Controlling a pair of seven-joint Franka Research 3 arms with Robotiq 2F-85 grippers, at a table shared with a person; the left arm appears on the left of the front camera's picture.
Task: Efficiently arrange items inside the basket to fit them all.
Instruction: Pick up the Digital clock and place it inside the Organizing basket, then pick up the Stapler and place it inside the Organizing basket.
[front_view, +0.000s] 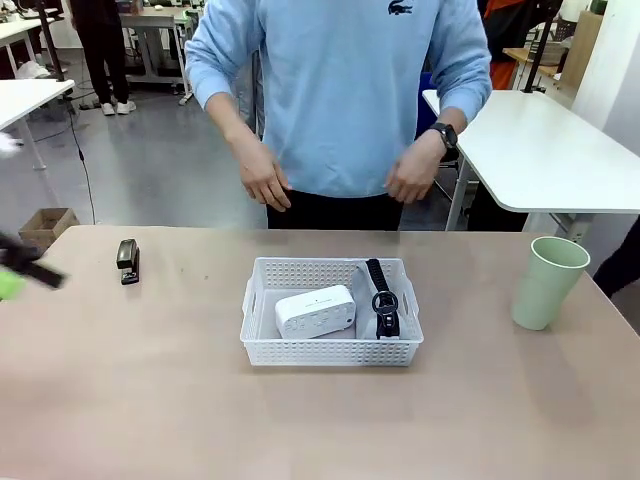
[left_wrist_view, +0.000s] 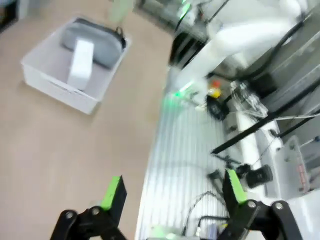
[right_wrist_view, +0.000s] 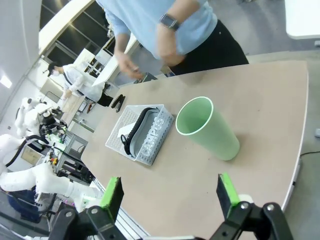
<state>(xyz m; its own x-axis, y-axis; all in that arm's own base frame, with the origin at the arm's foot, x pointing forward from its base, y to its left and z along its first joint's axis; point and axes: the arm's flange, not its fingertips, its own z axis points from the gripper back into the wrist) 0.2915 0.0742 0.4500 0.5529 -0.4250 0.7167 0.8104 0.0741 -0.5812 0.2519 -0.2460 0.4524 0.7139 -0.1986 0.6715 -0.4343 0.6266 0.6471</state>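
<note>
Front view: white perforated basket (front_view: 331, 352)

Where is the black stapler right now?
In the front view, the black stapler lies on the table on the robot's left, outside the basket and to its left, toward the far edge.

— What colour is the basket (front_view: 330, 352)?
— White, its walls patterned with rows of small holes. The box (front_view: 315, 311) is white too, and the pouch (front_view: 361, 300) is grey with a black zipper edge.
— And the tabletop (front_view: 150, 400)?
— Pale brown with a faint wood grain. The stapler (front_view: 127, 261) is black, the cup (front_view: 545, 282) pale green.
— The robot's parts?
— The left end effector (left_wrist_view: 173, 180) and the right end effector (right_wrist_view: 169, 181) are black, with bright green pads (right_wrist_view: 226, 192). The arms are white.
— The person?
— Light blue sweatshirt (front_view: 340, 90), black wristwatch (front_view: 446, 134).
</note>
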